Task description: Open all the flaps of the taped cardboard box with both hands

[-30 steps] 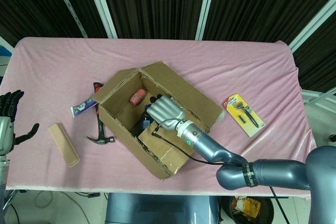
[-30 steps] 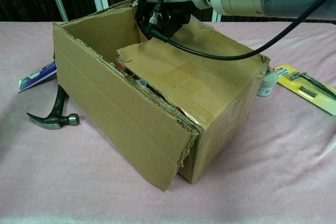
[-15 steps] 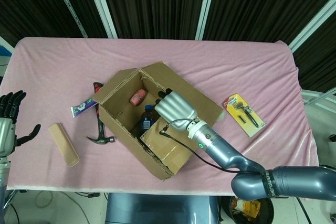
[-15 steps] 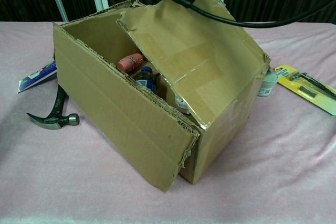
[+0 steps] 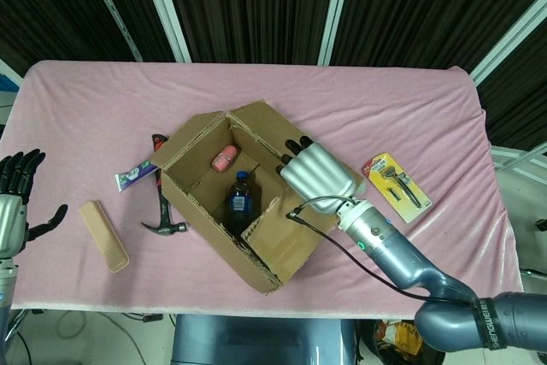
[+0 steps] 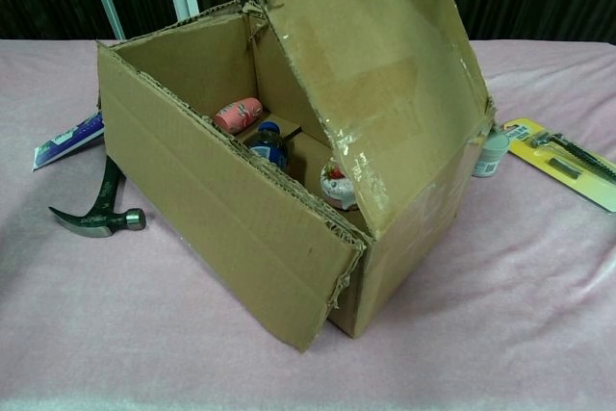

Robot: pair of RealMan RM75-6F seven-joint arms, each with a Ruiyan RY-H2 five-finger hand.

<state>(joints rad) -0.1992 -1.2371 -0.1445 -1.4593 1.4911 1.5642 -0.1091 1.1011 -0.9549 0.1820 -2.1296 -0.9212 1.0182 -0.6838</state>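
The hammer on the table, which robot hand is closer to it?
Left, narrowly. The left hand hangs open off the table's edge, beyond the hammer; the right hand is across the box, lifting its flap.

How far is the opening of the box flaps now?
Done: the cardboard box is open enough to show a bottle inside. In hand: the right hand lifts the right flap, now partly raised. Left: folding that flap fully outward; the left hand waits aside.
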